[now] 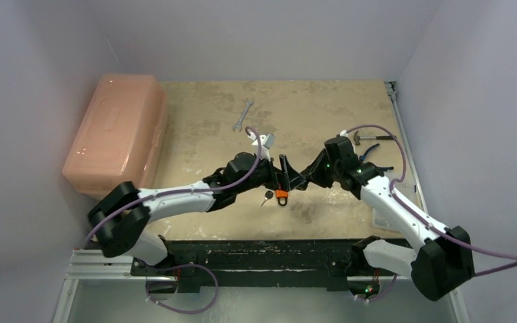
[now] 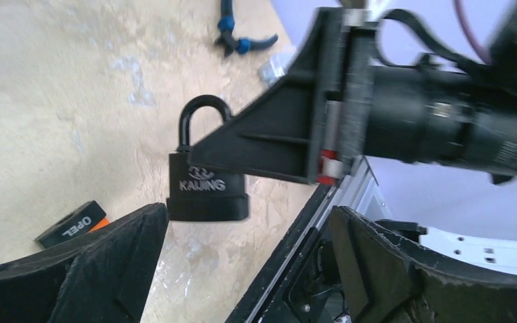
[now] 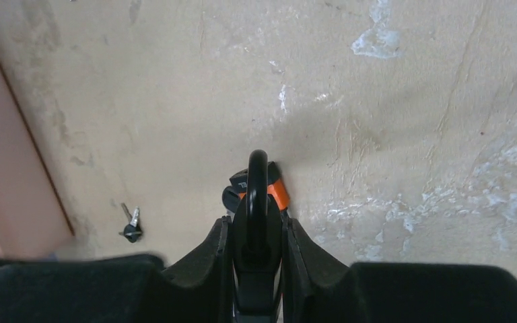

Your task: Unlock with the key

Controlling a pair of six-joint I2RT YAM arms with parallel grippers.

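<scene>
A black padlock (image 2: 207, 192), shackle closed, hangs off the table in my right gripper (image 3: 258, 250), which is shut on its body; the shackle (image 3: 258, 176) points away from the wrist. In the top view the right gripper (image 1: 309, 176) meets my left gripper (image 1: 289, 172) at the table's middle. My left gripper (image 2: 242, 269) is open and empty, its fingers (image 2: 108, 262) just below and either side of the padlock's base, not touching it. A small key with a black head (image 1: 267, 196) lies on the table, also in the right wrist view (image 3: 131, 229).
An orange and black block marked OPEL (image 1: 281, 195) lies beside the key. A pink plastic box (image 1: 118, 131) stands at the left. A wrench (image 1: 242, 114), a small grey part (image 1: 264, 139), a hammer (image 1: 362, 137) and blue-handled pliers (image 2: 239, 42) lie further back.
</scene>
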